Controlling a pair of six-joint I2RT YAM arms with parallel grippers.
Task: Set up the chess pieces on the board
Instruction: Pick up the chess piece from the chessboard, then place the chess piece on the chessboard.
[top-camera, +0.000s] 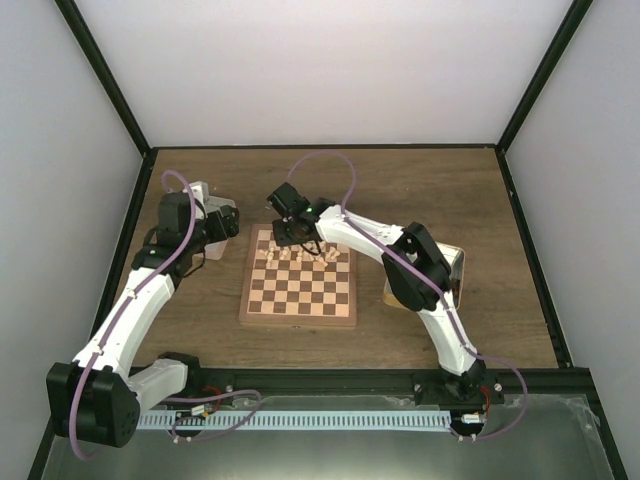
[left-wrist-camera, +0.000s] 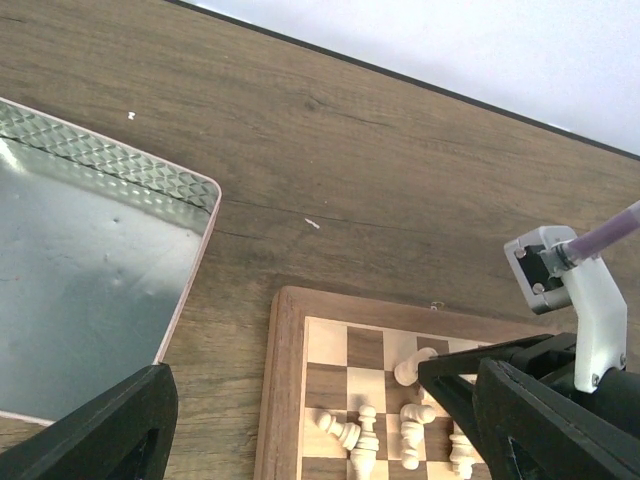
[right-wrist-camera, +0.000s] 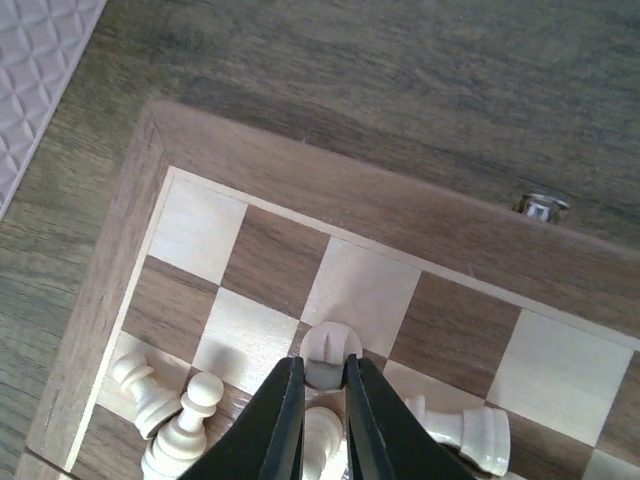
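One board (top-camera: 298, 300), one table (top-camera: 420, 190). Two arms, each with one two-fingered gripper: the left gripper (top-camera: 228, 222) and the right gripper (right-wrist-camera: 325, 372). Two lavender cables (top-camera: 175, 215), one per arm. Two trays: one silvery tray (left-wrist-camera: 90, 260) and one tan tray (top-camera: 456, 268). The chess pieces (top-camera: 300, 255) are too small to count from above. The right wrist view shows five of them: two pawns (right-wrist-camera: 195, 400), one flat-topped piece (right-wrist-camera: 475, 438), one slotted round-headed piece (right-wrist-camera: 330, 345) and one half hidden. One metal clasp (right-wrist-camera: 541, 207) on the board's edge
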